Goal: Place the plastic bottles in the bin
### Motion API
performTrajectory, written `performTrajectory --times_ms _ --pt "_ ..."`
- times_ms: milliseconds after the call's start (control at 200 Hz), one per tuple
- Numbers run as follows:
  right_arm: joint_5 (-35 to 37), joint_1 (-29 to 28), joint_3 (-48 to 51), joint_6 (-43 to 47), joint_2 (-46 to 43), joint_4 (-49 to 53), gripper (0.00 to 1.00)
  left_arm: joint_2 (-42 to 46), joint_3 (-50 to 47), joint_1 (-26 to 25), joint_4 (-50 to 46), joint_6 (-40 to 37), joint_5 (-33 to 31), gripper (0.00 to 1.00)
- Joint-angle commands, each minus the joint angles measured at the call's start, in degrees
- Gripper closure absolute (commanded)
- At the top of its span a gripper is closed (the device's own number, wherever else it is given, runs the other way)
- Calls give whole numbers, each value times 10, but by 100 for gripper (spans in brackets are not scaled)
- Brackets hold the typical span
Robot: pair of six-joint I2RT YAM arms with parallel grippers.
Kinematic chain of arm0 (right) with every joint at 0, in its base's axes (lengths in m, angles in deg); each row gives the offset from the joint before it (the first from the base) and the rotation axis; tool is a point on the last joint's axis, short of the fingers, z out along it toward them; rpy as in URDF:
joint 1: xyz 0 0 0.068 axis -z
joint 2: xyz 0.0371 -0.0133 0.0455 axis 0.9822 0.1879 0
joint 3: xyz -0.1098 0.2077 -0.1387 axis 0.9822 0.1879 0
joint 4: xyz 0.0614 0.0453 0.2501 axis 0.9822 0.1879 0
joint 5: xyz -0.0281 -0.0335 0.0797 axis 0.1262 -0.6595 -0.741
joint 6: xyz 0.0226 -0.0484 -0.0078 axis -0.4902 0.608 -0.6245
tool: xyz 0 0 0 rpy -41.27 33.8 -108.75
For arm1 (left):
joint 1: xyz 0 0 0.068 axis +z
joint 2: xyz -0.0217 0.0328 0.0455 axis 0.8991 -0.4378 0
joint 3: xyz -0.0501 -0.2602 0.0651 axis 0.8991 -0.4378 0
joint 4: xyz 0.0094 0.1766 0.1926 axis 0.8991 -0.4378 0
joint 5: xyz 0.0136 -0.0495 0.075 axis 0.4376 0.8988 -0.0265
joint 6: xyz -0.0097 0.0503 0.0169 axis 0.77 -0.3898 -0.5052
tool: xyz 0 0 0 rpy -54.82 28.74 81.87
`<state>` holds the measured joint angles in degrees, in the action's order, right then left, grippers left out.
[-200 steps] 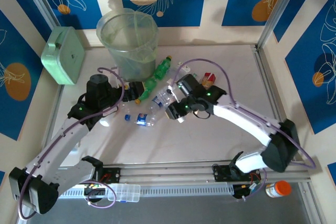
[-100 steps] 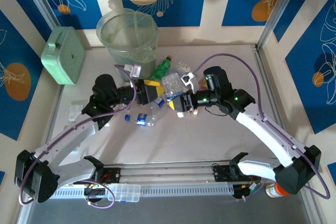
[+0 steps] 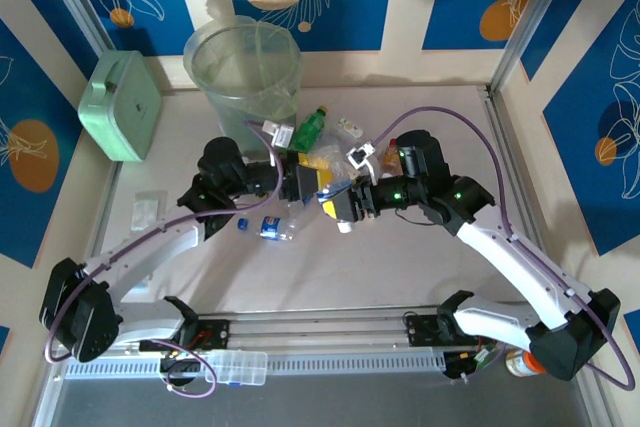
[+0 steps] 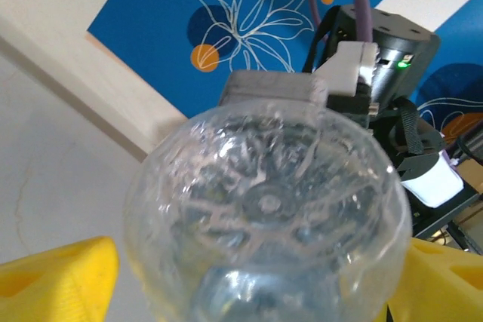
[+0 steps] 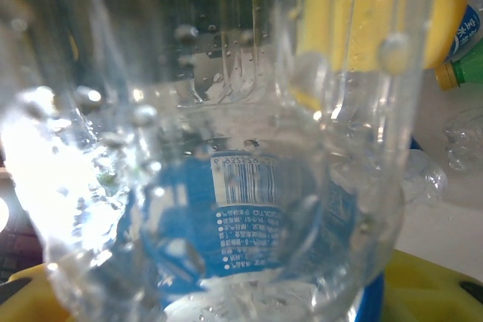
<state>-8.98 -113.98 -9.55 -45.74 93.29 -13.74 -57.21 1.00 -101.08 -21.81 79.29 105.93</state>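
Overhead, seeing the left claw (image 3: 308, 185) and the right claw (image 3: 333, 204) meeting tip to tip over the table (image 3: 400, 277). Also placing the bin (image 3: 245, 77) from there: beyond the left claw and off to its left, near but not touching. Noting a green bottle (image 3: 310, 127) lying past both claws, beside the bin, and a blue-labelled bottle (image 3: 272, 229) lying on the near side of the left claw.

From the left wrist, looking straight at the dimpled base of a clear bottle (image 4: 264, 209), sitting between that claw's yellow fingers (image 4: 53, 280), with the right arm (image 4: 381, 43) dark behind it.

From the right wrist, getting the clear bottle side-on and very close, with a blue label and barcode reading through the wall. Finding yellow pads (image 5: 434, 284) at both lower corners, and reading this as the right claw closed on the clear bottle.

Cannot tell whether the left claw's fingers are pressing the plastic or only flanking it. Struggling overhead to separate the clear bottle from claws and clutter. Losing its cap past the frame edge at the right wrist, and much of the background to droplets and glare.

Placing the clear bottle between the claws: body in the right claw, base in the mouth of the left.
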Motion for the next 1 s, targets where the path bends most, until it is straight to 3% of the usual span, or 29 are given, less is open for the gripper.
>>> performTrajectory --times_ms 0,110,215,365,460,585,655,860,995 --pt "-20 -3 13 6 -10 -2 49 -11 19 -9 74 19 26 17" --pt "-25 -5 25 1 -13 -12 49 -22 21 -22 102 21 40 22" --pt "-27 -5 33 0 -16 -17 49 -28 27 -27 92 15 39 33" --pt "-28 -6 44 -4 -20 -25 48 -31 32 -28 90 13 39 39" --pt "-21 -7 50 -3 -27 -28 33 -27 35 -28 80 6 34 41" --pt "23 -7 54 -2 -50 -25 1 -23 41 -28 50 -14 22 42" --pt "46 -8 58 -4 -68 -29 1 -23 51 -27 10 -36 6 44" --pt "143 -13 69 -9 -143 -43 1 0 88 -16 -135 -151 -97 53" --pt "190 -15 79 -7 -198 -55 1 5 144 4 -254 -224 -211 73"
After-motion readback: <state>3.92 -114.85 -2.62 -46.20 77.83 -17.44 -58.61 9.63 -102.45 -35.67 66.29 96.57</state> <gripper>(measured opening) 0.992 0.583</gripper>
